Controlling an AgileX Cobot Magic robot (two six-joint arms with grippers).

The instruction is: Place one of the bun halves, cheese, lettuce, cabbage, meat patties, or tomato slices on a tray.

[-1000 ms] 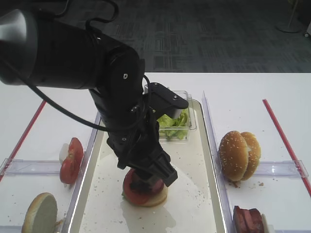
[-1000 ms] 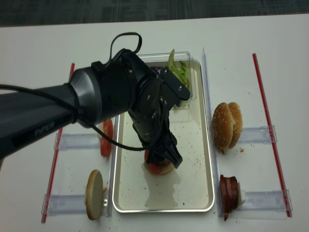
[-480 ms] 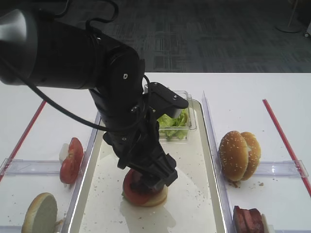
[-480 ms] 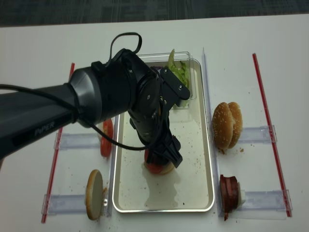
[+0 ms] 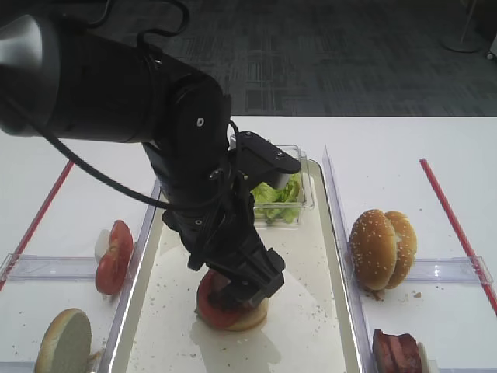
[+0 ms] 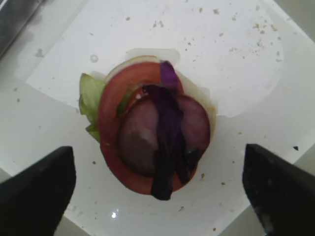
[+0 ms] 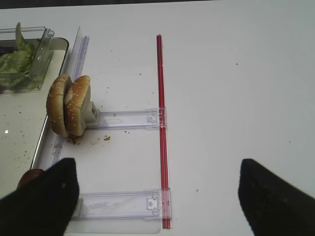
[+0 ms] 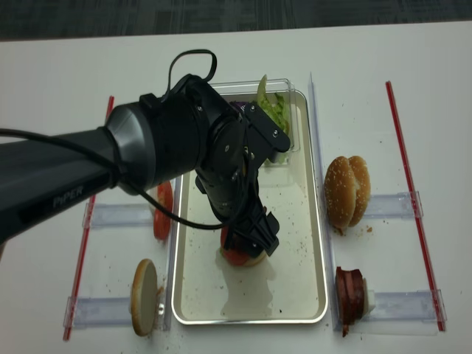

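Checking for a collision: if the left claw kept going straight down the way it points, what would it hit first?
Most likely the cabbage shreds lying atop the meat patty and tomato slice, centred between the open left claw tips; the remaining gap is unclear.

The left arm [image 8: 147, 158] is thick, rounded and matte black, with a glossy grey highlight along its upper tube. Pale "PIPER" lettering runs down its forearm. A thin black cable [image 8: 188, 63] loops out of the top of the wrist housing and curves back in. A small silver screw [image 5: 200, 121] dots the joint cover. A blocky black camera mount [image 5: 264, 159] juts from the wrist.
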